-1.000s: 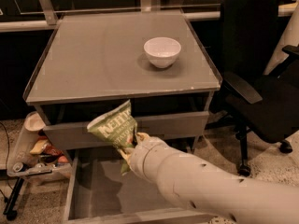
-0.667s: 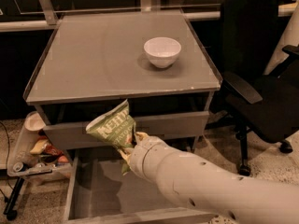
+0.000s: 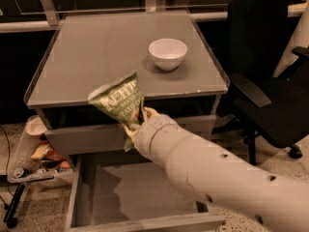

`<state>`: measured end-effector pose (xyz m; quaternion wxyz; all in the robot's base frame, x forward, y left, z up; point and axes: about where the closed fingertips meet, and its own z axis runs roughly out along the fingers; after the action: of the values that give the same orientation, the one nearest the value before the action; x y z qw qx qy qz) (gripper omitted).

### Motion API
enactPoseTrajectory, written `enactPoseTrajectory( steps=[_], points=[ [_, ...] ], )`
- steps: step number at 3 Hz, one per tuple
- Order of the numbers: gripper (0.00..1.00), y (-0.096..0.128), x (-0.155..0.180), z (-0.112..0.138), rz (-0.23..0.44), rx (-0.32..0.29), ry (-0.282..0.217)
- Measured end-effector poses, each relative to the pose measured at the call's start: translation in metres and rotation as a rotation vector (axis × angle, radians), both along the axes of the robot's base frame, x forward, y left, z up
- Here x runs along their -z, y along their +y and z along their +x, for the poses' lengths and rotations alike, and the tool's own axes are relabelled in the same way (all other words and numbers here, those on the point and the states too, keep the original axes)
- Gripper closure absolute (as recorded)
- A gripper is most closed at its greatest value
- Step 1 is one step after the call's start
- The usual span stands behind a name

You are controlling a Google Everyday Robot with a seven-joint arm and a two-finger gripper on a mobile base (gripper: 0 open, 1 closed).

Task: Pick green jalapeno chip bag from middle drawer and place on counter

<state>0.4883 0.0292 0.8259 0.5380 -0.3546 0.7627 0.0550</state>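
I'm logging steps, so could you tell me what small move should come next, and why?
Probably lift the tool up and forward over the counter, stopping short of the bowl. The tool grips the bag by its lower end above the open drawer, and the bag sits in front of the counter's front edge, so it needs some height to clear it.

I count one pair of jaws, mine, raised before the front edge of the one tabletop (image 3: 96, 52) and above one open drawer (image 3: 116, 197), pinching one green chip bag (image 3: 117, 98). One white bowl (image 3: 167, 53) is on top. One black chair (image 3: 270, 81) is beside it.
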Motion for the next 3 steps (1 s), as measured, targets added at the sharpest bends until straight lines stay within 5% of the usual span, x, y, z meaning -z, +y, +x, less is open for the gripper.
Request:
enactPoseTrajectory(
  steps=[2, 3],
  points=[
    [1.00, -0.015, -0.065, 0.069, 0.047, 0.006, -0.077],
    [1.00, -0.010, -0.066, 0.112, 0.035, -0.034, -0.073]
  ],
)
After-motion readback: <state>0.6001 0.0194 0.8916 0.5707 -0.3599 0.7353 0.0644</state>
